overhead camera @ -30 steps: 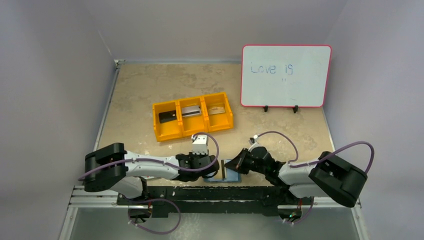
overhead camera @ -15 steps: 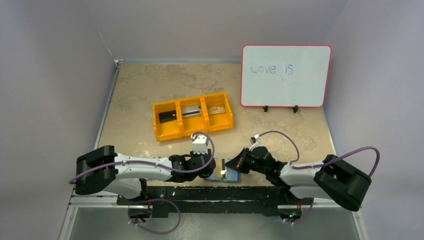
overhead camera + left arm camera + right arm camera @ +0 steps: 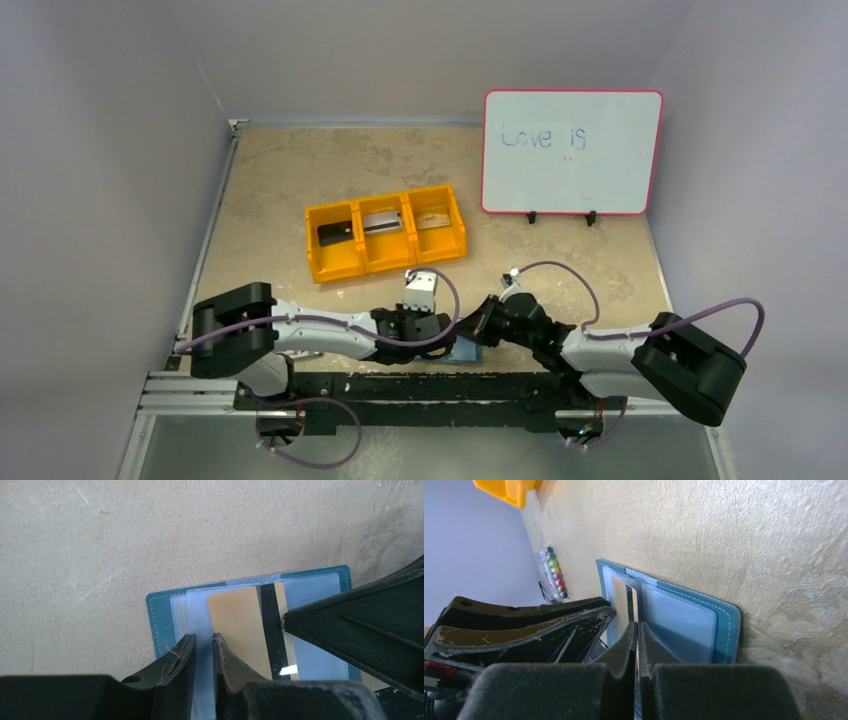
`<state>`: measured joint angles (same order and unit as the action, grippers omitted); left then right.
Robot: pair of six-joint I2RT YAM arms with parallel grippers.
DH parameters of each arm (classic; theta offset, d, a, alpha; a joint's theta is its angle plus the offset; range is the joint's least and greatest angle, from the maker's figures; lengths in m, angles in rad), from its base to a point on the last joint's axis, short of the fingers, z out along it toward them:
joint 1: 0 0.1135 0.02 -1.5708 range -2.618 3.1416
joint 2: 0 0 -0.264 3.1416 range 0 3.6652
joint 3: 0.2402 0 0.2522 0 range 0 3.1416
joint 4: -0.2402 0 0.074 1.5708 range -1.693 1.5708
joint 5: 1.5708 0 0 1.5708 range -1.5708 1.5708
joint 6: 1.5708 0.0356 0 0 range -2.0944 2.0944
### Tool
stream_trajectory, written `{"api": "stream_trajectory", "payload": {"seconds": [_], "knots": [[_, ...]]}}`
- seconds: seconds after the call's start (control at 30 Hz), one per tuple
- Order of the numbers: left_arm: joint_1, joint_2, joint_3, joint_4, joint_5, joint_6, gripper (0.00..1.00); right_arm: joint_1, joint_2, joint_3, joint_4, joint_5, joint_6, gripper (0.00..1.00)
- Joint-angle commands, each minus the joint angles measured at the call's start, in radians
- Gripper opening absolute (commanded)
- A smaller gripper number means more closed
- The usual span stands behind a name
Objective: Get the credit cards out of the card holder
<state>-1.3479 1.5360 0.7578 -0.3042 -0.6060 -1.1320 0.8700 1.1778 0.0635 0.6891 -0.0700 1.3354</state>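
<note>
Touching gold credit card (image 3: 235, 625) in card holder (image 3: 159, 624), right fingers (image 3: 621, 650) pressed together — left fingers (image 3: 181, 654) barely parted

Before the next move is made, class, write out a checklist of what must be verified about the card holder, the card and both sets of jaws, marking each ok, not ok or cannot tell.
1. The card holder lies open on the table: ok.
2. The gold card is clear of the holder: not ok; it lies inside.
3. The right jaws are shut, tip at the card's stripe: ok.
4. The left jaws grip the card: cannot tell; nearly closed at its edge.
5. The orange bin holds binned cards, one per compartment: ok.
</note>
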Motion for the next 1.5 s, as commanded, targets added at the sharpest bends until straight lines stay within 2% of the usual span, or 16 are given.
{"api": "stream_trajectory", "payload": {"seconds": [0.0,0.1,0.27,0.53,0.7,0.9,0.97,1.1,1.47], "knots": [[-0.018,0.059,0.02,-0.041,0.003,0.005,0.18,-0.003,-0.02,0.007,-0.005,0.021,-0.01,0.0],[-0.023,0.086,0.029,-0.071,-0.003,-0.008,0.15,-0.002,-0.035,0.001,-0.007,0.019,-0.01,0.0],[-0.031,0.099,0.024,-0.082,-0.002,-0.011,0.11,-0.002,-0.055,-0.027,0.089,-0.029,-0.028,0.1],[-0.042,0.112,0.025,-0.053,0.009,-0.013,0.09,-0.003,0.016,-0.008,0.136,-0.055,-0.024,0.15],[-0.043,0.112,0.023,-0.056,0.005,-0.018,0.08,-0.002,0.107,0.003,0.19,-0.073,-0.008,0.13],[-0.045,0.114,0.025,-0.071,-0.011,-0.032,0.06,-0.002,0.208,0.002,0.326,-0.115,-0.004,0.0],[-0.045,0.114,0.026,-0.077,-0.018,-0.035,0.06,-0.002,0.225,-0.001,0.332,-0.113,0.005,0.0],[-0.045,0.114,0.024,-0.091,-0.033,-0.044,0.05,-0.002,0.186,-0.022,0.225,-0.056,0.035,0.0],[-0.045,0.124,0.027,-0.086,-0.037,-0.042,0.04,-0.002,-0.082,-0.008,-0.128,0.02,0.017,0.0]]}}
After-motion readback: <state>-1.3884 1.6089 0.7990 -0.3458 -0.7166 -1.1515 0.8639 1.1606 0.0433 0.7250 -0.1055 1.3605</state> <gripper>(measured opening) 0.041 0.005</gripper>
